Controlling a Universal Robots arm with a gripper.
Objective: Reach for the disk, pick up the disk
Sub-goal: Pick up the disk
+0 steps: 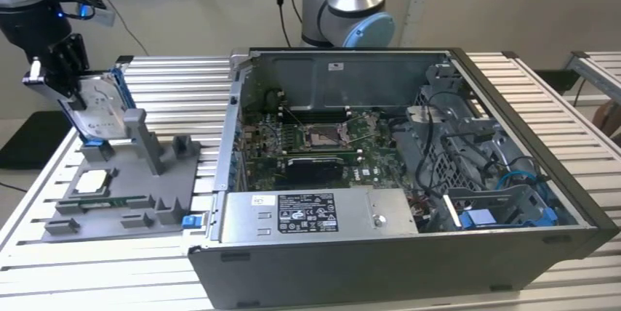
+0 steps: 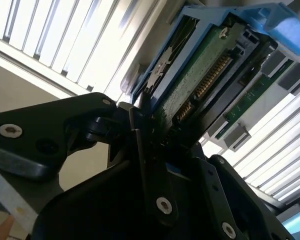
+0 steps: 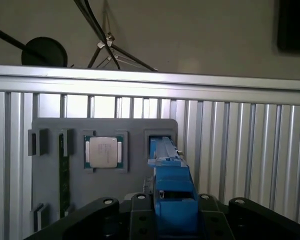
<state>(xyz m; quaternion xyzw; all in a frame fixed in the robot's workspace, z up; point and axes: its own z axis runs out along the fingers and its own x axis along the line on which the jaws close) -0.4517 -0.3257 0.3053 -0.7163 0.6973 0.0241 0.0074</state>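
Exterior view: the gripper hangs over the slatted table with its fingers clamped on the disk. The disk stands on edge and tilts a little, with its silver face and white label turned outward and its blue bracket running along the side. The disk's lower end sits directly under the gripper, at a slot in the gray fixture. I cannot tell whether it touches the slot.

In the second wrist view the black fingers press on opposite faces of the disk near one end. The green circuit board on its underside and the blue frame extend away from the gripper.

In the first wrist view the blue bracket of the disk is pinched between the jaws of the gripper. Beyond the gripper lies the fixture, which holds a square silver chip beside the disk's slot and a memory stick further out.

An open computer case sits well apart from the gripper.
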